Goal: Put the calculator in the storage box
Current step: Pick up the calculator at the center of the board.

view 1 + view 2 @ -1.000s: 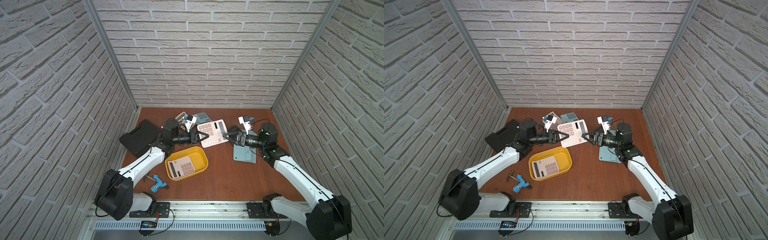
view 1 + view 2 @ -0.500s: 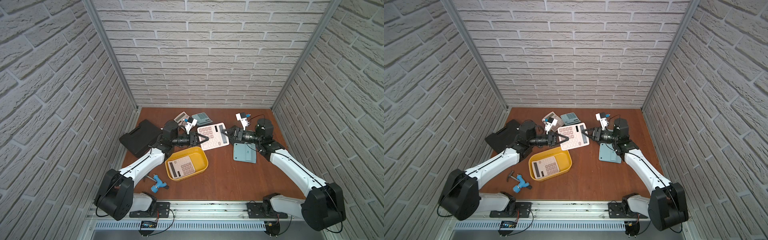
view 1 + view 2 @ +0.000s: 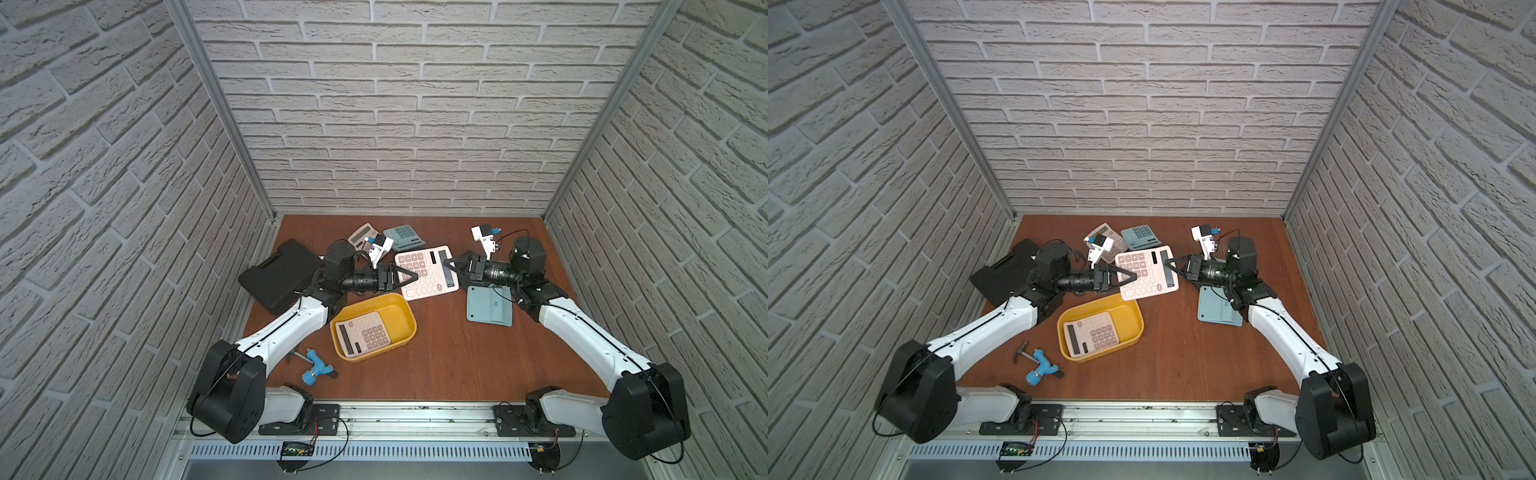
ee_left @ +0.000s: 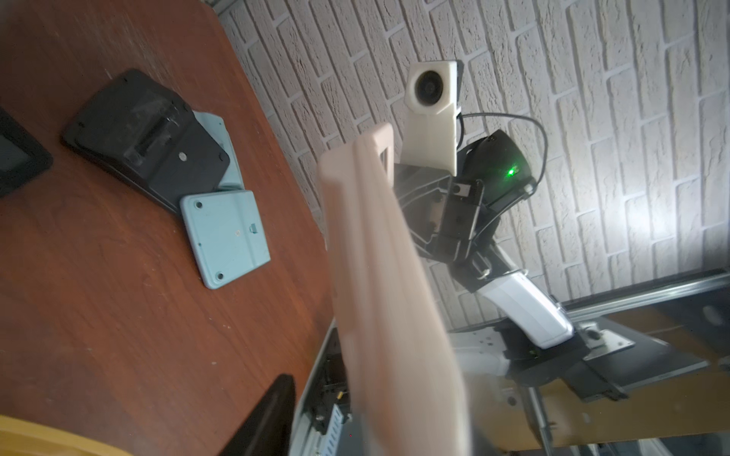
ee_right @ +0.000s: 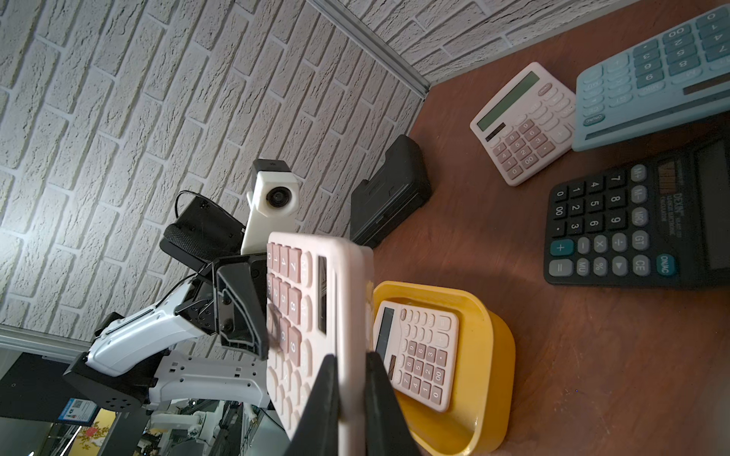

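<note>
A large pink calculator (image 3: 424, 270) (image 3: 1144, 272) hangs above the table between my two grippers, just behind the storage box. My right gripper (image 3: 444, 262) (image 5: 351, 361) is shut on its display-side edge, with both black fingers pressed flat against the casing (image 5: 339, 284). My left gripper (image 3: 409, 277) is open around the opposite edge. One of its fingers (image 4: 272, 414) stands clear of the blurred calculator (image 4: 379, 256); its other finger is hidden. The storage box (image 3: 405, 309) (image 5: 493, 347) is a shallow yellow tray holding a smaller pink calculator (image 3: 363, 334).
A flat black case (image 3: 276, 274) lies at the left. A teal calculator (image 3: 488, 305) lies face down under my right arm. Another teal calculator (image 3: 403, 237) and a small pink one (image 3: 362, 233) sit at the back. A black calculator (image 5: 632, 225) lies under the held one. A blue-handled tool (image 3: 316, 368) lies front left.
My right gripper moved in to the calculator's display edge and shut on it. My left gripper, which was shut on the opposite edge, has opened.
</note>
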Controlling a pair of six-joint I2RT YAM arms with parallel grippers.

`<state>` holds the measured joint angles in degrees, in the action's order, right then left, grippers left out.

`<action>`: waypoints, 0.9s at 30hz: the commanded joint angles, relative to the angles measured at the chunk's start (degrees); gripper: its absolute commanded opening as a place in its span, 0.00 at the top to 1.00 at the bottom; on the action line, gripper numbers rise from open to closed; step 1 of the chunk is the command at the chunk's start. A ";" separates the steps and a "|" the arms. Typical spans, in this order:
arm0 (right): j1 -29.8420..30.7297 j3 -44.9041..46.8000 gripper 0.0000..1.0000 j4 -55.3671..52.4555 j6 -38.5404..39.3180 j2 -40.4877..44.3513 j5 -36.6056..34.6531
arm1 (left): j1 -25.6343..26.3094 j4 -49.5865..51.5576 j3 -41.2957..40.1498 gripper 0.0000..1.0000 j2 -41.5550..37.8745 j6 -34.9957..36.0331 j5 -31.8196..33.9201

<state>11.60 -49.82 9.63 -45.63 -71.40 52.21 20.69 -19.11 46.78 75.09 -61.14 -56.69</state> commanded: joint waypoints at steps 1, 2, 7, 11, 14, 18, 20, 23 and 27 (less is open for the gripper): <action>0.06 -0.01 0.97 -0.96 1.16 2.73 -0.82 | -1.41 5.67 -0.27 0.18 -3.86 5.07 3.33; 0.08 0.05 0.97 -2.43 1.58 3.17 -1.59 | -1.93 8.30 -0.31 0.11 -4.88 6.32 4.54; -0.02 0.88 0.97 -9.70 4.91 5.49 -5.54 | -5.84 26.04 -1.75 0.02 -13.27 12.71 16.83; 0.06 2.07 0.97 -10.78 5.05 6.75 -6.32 | -9.17 39.18 -3.33 0.02 -20.56 16.06 27.15; 0.40 2.48 0.97 -10.77 4.77 6.88 -6.17 | -10.94 45.79 -5.66 0.02 -25.47 16.09 33.55; 2.20 2.27 0.97 -11.05 4.74 5.86 -6.49 | -11.97 52.04 -8.78 0.02 -30.21 14.56 40.66; 3.42 2.06 0.97 -11.61 5.05 5.31 -6.80 | -12.20 53.47 -10.77 0.02 -32.35 13.57 43.31; 6.11 1.29 0.97 -13.43 6.64 4.45 -8.30 | -12.66 55.32 -13.55 0.02 -36.13 12.11 47.05; 9.73 -0.14 0.97 -14.57 7.86 2.14 -10.80 | -14.30 55.19 -16.76 0.02 -37.58 11.21 46.29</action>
<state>19.44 -47.81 -5.37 -39.77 -68.01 42.98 7.40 35.44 31.79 38.30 -49.17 -12.97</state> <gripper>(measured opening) 0.144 0.984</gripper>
